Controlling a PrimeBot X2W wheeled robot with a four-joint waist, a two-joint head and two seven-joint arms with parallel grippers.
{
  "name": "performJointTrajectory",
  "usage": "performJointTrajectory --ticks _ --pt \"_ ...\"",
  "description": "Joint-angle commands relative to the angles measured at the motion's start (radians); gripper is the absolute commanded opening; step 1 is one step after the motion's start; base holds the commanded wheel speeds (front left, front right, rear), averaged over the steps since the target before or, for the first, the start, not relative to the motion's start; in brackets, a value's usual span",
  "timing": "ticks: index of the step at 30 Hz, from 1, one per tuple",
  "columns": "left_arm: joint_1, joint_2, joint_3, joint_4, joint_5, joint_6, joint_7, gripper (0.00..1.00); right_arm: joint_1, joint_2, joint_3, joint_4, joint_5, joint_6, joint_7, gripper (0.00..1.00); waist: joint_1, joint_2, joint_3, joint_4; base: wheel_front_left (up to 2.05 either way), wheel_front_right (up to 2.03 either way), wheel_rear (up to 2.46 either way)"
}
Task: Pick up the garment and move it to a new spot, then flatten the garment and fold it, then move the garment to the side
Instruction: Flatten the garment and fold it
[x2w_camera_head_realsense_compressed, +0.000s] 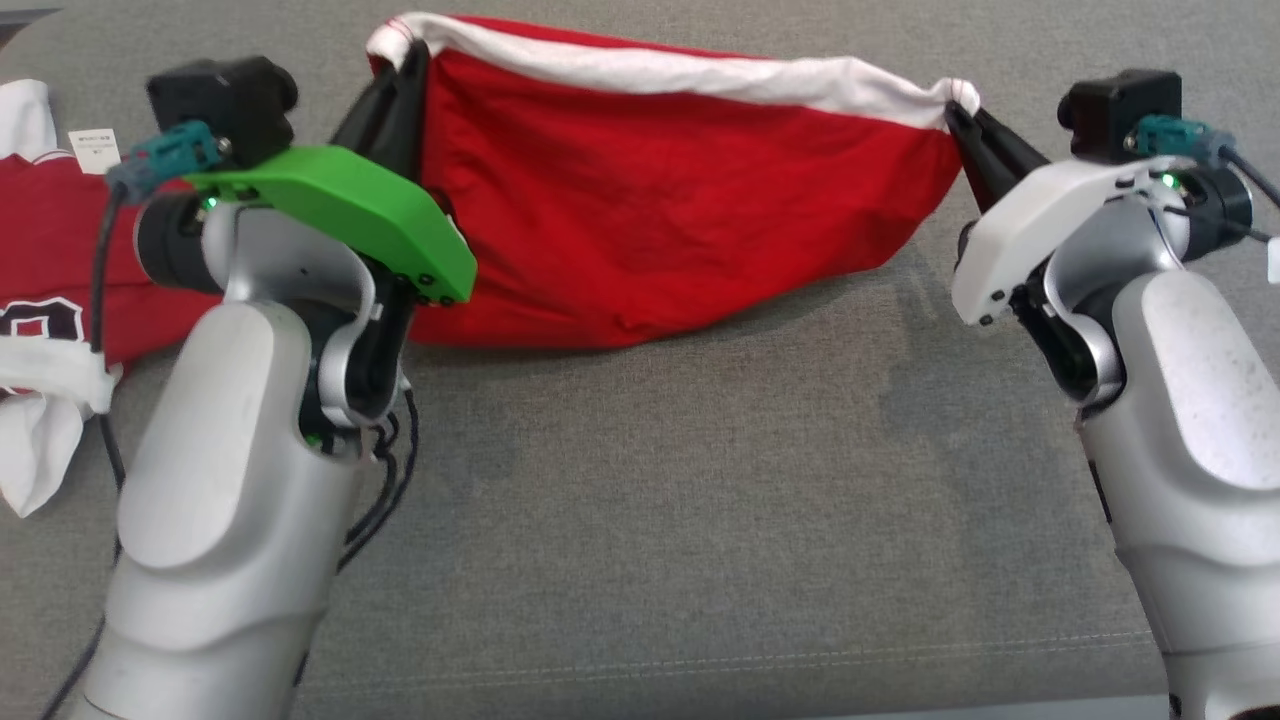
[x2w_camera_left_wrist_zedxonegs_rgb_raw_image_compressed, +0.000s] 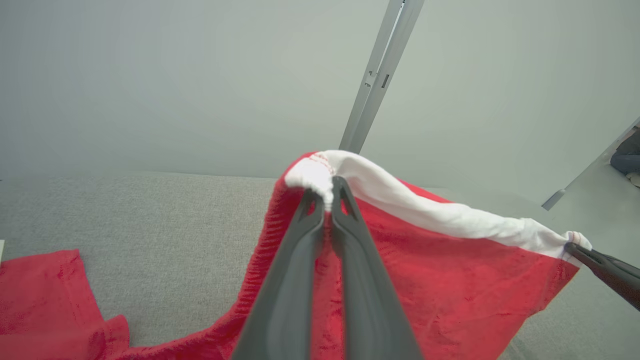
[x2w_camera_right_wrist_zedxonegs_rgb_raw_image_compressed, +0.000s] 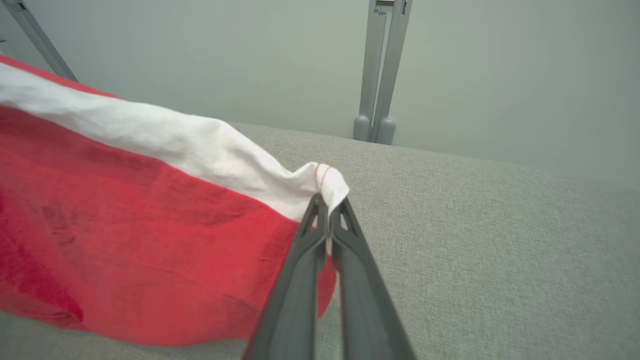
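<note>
Left hand (x2w_camera_left_wrist_zedxonegs_rgb_raw_image_compressed: 327, 189) is clenching on the garment (x2w_camera_head_realsense_compressed: 680, 220), both dark fingers pressed together over the bunched white corner at its upper left. Right hand (x2w_camera_right_wrist_zedxonegs_rgb_raw_image_compressed: 327, 204) is likewise pinching shut on the opposite white corner, where two thin red stitch lines are showing just above the fingertips. Between the two hands the garment is hanging spread out, raised above the grey bench (x2w_camera_head_realsense_compressed: 700, 520). Its white band (x2w_camera_head_realsense_compressed: 700, 75) is running along the top edge from one grip to the other and dipping slightly in the middle. The red body below it is sagging in a curve, wrinkled, with its lowest fold coming down to the bench near the left forearm; whether it is actually touching there cannot be told. Out to the robot's left, joined to the held piece, the rest of the same red-and-white garment (x2w_camera_head_realsense_compressed: 50, 250) is lying on the bench, a small white tag (x2w_camera_head_realsense_compressed: 95, 150) showing on it. Beyond the bench's far edge a pale metal post (x2w_camera_right_wrist_zedxonegs_rgb_raw_image_compressed: 380, 75) is standing against a plain wall.
</note>
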Motion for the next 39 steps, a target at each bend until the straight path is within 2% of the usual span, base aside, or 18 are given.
performJointTrajectory --ticks 1,2,4,7,10,15,17,21,29,35,39 --pt "-0.030 0.014 0.007 0.005 0.007 -0.006 -0.012 0.00 -0.021 -0.008 0.003 0.003 0.004 -0.001 -0.005 0.00 0.0000 -0.0001 0.033 -0.026 0.00 0.00 0.00" --pt "-0.064 0.035 0.005 0.020 0.029 -0.021 -0.025 0.00 -0.052 -0.017 0.018 0.010 0.010 -0.001 -0.012 0.00 0.0000 -0.0001 0.049 -0.035 0.00 0.00 0.00" --pt "-0.122 0.025 0.025 0.047 0.005 -0.046 -0.053 0.00 -0.114 -0.025 0.056 0.029 0.031 -0.001 -0.020 0.00 0.0000 -0.0001 0.079 -0.050 0.00 0.00 0.00" --pt "-0.232 0.055 0.040 0.090 0.013 -0.093 -0.085 0.00 -0.228 -0.047 0.097 0.065 0.027 -0.001 -0.051 0.00 0.0000 -0.0001 0.130 -0.077 0.00 0.00 0.00" --pt "-0.336 0.054 0.071 0.133 -0.037 -0.142 -0.103 0.00 -0.351 -0.044 0.136 0.105 0.021 -0.001 -0.085 0.00 0.0000 -0.0001 0.192 -0.105 0.00 0.00 0.00" --pt "-0.524 0.092 0.099 0.182 -0.066 -0.204 -0.109 0.00 -0.571 -0.045 0.162 0.172 0.001 -0.001 -0.157 0.00 0.0000 -0.0001 0.301 -0.137 0.00 0.00 0.00" --pt "-0.594 0.117 0.107 0.208 -0.054 -0.209 -0.115 0.00 -0.643 -0.051 0.162 0.204 -0.028 -0.001 -0.187 0.00 0.0000 -0.0001 0.339 -0.143 0.00 0.00 0.00" --pt "-0.716 0.103 0.141 0.243 -0.113 -0.223 -0.130 0.00 -0.775 -0.046 0.144 0.262 -0.087 -0.001 -0.258 0.00 0.0000 -0.0001 0.389 -0.147 0.00 0.00 0.00" --pt "-0.839 0.110 0.168 0.258 -0.165 -0.243 -0.284 0.00 -0.970 -0.054 0.040 0.351 -0.246 -0.002 -0.424 0.00 0.0000 -0.0001 0.421 -0.135 0.00 0.00 0.00" --pt "-0.857 0.120 0.154 0.258 -0.171 -0.245 -0.424 0.00 -1.023 -0.040 -0.047 0.329 -0.395 -0.002 -0.508 0.00 0.0000 -0.0001 0.421 -0.127 0.00 0.00 0.00" --pt "-0.852 0.119 0.156 0.267 -0.183 -0.246 -0.459 0.00 -0.997 -0.020 -0.075 0.285 -0.469 -0.002 -0.516 0.00 0.0000 -0.0001 0.423 -0.124 0.00 0.00 0.00"
